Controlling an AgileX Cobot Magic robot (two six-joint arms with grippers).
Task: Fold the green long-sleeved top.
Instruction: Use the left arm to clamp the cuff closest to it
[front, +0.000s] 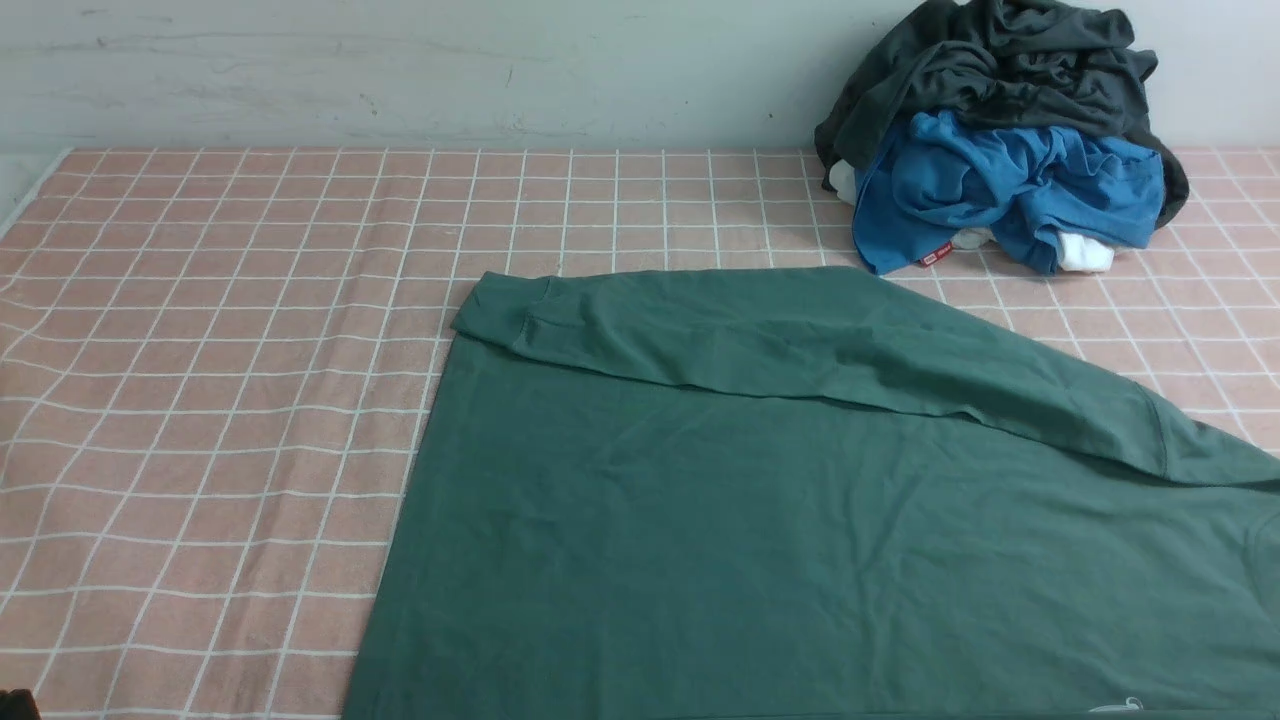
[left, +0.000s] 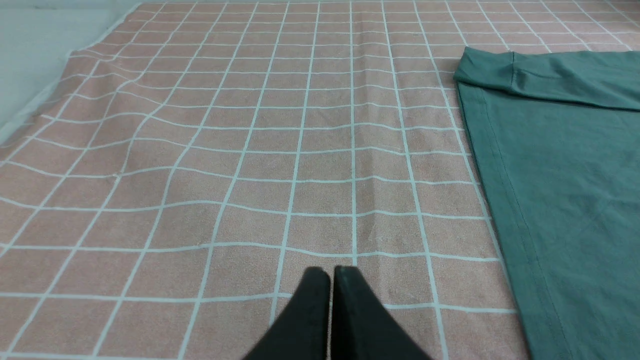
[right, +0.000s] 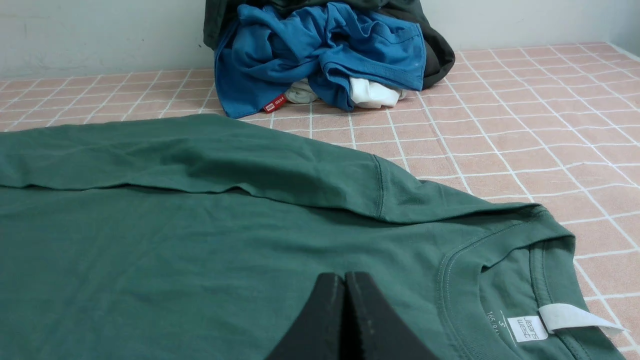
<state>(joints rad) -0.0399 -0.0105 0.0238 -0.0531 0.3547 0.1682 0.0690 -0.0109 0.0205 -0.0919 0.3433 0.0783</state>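
The large plain dark teal-green cotton long-sleeved top (front: 760, 500) lies flat on the pink, white-gridded cloth (front: 200, 400) that covers the tabletop, filling the near right part of it. Its long axis runs across the robot. The ribbed collar (right: 500, 255) with its small white neck tag (right: 575, 317) points to the robot's right, and the straight hem (left: 500, 200) faces left. The far sleeve (front: 800, 340) is laid back over the body along the far edge, its ribbed cuff (front: 500, 315) reaching the hem corner. The near sleeve is out of view.

The left tool (left: 331, 272) hangs over bare cloth just beside the hem, with its fingers pressed together and nothing between them. The right tool (right: 345, 280) sits above the chest near the collar, likewise closed and empty.

Several things could go wrong from here. Neither tool can take fabric until it parts. A pinch at the hem may gather the rippled pink cloth along with the top and drag both. Catching only the upper layer at the far edge would likely pull the folded sleeve off its line. Uneven lifts by the two arms would probably skew the fold. A wide sweep on the right could snag the pile at the far right, where a bright blue garment (front: 1000, 190) lies under a dark charcoal-grey garment (front: 1000, 60).
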